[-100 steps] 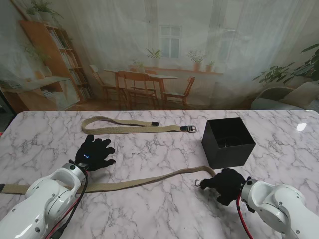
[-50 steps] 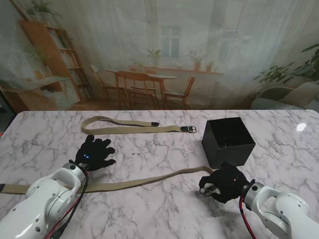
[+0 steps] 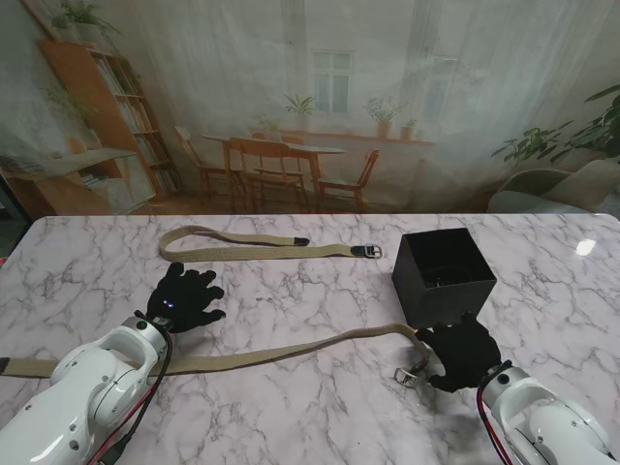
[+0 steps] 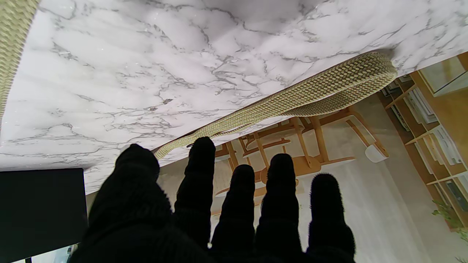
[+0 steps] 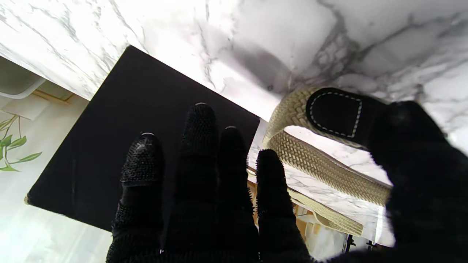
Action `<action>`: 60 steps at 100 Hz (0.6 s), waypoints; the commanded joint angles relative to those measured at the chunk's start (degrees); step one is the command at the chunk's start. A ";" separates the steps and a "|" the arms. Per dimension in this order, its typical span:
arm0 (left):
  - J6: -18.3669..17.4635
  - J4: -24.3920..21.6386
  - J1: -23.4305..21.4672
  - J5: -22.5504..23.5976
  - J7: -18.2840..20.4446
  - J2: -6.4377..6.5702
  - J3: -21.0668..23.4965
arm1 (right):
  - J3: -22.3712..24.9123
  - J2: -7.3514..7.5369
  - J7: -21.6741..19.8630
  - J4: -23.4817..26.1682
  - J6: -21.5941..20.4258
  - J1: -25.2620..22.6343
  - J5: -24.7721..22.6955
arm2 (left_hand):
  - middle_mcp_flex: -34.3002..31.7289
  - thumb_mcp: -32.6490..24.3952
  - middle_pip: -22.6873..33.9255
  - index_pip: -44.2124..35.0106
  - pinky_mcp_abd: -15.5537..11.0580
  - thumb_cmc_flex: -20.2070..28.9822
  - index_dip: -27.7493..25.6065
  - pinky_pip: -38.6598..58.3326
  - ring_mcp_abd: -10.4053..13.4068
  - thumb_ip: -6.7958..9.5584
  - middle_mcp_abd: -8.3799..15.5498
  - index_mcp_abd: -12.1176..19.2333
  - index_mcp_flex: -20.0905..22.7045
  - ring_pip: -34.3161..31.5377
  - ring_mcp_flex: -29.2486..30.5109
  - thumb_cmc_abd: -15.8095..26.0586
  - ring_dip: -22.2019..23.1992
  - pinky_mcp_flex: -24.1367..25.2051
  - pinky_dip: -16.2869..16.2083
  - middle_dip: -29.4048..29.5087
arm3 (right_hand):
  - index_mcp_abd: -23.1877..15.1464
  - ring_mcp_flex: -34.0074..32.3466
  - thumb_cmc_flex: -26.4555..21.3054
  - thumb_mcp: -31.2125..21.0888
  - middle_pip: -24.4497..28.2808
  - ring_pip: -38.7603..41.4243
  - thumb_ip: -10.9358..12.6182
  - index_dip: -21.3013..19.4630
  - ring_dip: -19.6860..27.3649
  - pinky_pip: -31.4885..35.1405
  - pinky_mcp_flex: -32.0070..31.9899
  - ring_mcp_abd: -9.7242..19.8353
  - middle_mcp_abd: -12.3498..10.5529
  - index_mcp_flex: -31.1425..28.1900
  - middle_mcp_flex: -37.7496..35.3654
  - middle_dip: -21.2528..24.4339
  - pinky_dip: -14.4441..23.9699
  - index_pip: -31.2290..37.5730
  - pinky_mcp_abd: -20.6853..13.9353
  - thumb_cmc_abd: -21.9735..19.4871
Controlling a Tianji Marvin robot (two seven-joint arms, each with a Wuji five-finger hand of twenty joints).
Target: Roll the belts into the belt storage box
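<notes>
The right hand (image 3: 463,354) is partly open at the near belt's buckle end beside the box (image 3: 444,276), likely to start the roll, while the left hand (image 3: 184,298) rests spread and empty.

no readable text, labels, brands, numbers or signs on anything

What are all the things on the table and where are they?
Belts: two, tan woven. Far belt lies folded, farther from me, left of the box. Near belt stretches across the table, its buckle end at the right robot hand.
Belt storage box: one, black, open top, on the right.
Table: one, white marble.
Left robot hand: black glove, fingers spread, holding nothing.
Right robot hand: black glove, at the near belt's buckle end; grip unclear.
</notes>
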State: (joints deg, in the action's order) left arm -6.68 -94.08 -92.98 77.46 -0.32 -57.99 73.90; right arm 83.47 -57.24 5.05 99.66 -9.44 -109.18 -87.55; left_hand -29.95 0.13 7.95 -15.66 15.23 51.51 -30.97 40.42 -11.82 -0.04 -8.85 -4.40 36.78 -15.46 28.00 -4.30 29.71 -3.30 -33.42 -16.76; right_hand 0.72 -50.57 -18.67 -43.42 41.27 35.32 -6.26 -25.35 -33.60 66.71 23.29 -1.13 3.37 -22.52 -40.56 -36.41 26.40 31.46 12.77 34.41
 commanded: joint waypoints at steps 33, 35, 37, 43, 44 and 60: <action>0.00 0.20 0.10 -0.15 0.65 -0.09 -0.24 | -4.64 -0.39 2.62 -5.05 0.25 3.58 6.42 | 1.45 1.32 -1.00 -0.15 2.70 -0.47 -0.50 -1.44 -1.06 -0.88 -1.08 -1.13 0.74 0.92 -1.18 2.03 0.48 1.06 0.51 -0.59 | -21.90 9.88 -0.61 -4.15 -13.41 -9.02 -0.94 -16.13 8.54 -4.86 -5.62 -4.94 7.39 -4.10 15.31 16.58 0.34 13.97 9.08 -0.46; 0.00 0.21 0.11 -0.16 0.64 -0.09 -0.25 | -4.79 -0.41 2.49 -5.19 0.29 3.71 6.70 | 1.49 1.26 -1.02 -0.13 2.68 -0.40 -0.49 -1.46 -0.98 -0.86 -1.11 -1.11 0.70 0.94 -1.23 2.10 0.47 1.09 0.52 -0.58 | -22.00 9.96 -0.55 -4.82 -13.75 -10.01 -1.04 -16.51 9.20 -4.94 -5.68 -5.40 7.58 -5.49 14.85 17.04 0.31 14.91 9.21 -0.60; -0.01 0.22 0.12 -0.16 0.63 -0.09 -0.25 | -5.03 -0.45 2.48 -5.48 0.37 3.92 7.15 | 1.54 1.28 -1.04 -0.14 2.71 -0.43 -0.50 -1.46 -0.96 -0.86 -1.12 -1.11 0.73 0.92 -1.19 2.10 0.48 1.09 0.52 -0.57 | -22.29 10.28 -1.24 -5.18 -14.12 -11.76 -3.38 -15.81 10.32 -5.22 -5.67 -6.00 7.95 -7.45 14.14 17.63 0.14 16.26 9.47 -0.62; -0.04 0.24 0.14 -0.16 0.60 -0.09 -0.26 | -5.91 -0.64 3.01 -6.58 0.80 4.73 8.95 | 1.58 1.30 -1.06 -0.13 2.74 -0.51 -0.49 -1.49 -0.93 -0.86 -1.06 -1.04 0.67 0.95 -1.24 2.12 0.47 1.13 0.52 -0.57 | -22.81 10.60 -3.22 -6.12 -15.16 -15.19 -8.28 -9.32 12.93 -5.67 -5.59 -7.72 10.21 -11.48 11.75 19.34 -0.41 23.48 9.71 -0.73; -0.04 0.25 0.14 -0.15 0.59 -0.09 -0.26 | -6.03 -0.68 3.06 -6.71 0.91 4.83 9.22 | 1.58 1.31 -1.05 -0.13 2.75 -0.54 -0.49 -1.47 -0.98 -0.87 -1.03 -1.04 0.68 0.94 -1.22 2.11 0.47 1.10 0.52 -0.57 | -22.83 10.58 -3.57 -6.21 -15.27 -15.53 -8.67 -8.23 13.23 -5.64 -5.56 -7.93 10.60 -12.05 11.35 19.55 -0.46 24.67 9.76 -0.84; 0.00 0.30 0.17 -0.16 0.58 -0.09 -0.31 | -7.43 -1.40 2.85 -8.25 2.59 6.07 14.44 | 1.89 1.27 -1.16 -0.12 2.69 -0.54 -0.49 -1.52 -0.98 -0.87 -1.18 -1.08 0.70 0.97 -1.34 2.17 0.47 1.15 0.52 -0.53 | -16.96 9.18 -8.38 -8.68 -17.97 -19.24 -9.61 2.40 16.55 -6.96 -4.34 -10.91 14.11 -20.03 6.91 22.41 -2.92 36.80 10.69 -4.13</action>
State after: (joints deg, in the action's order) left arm -6.67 -93.92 -92.89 77.45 -0.41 -57.99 73.81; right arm 76.35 -57.96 8.20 91.86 -7.90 -103.33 -73.13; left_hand -29.95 0.13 7.95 -15.66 15.24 51.51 -30.97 40.42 -11.82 -0.04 -8.85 -4.40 36.78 -15.46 28.00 -4.29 29.71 -3.28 -33.42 -16.76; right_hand -18.50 -41.20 -24.46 -49.98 24.88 18.74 -14.91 -24.82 -18.43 60.57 18.54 -9.93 15.68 -39.32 -32.08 -14.94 24.72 63.01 20.66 32.18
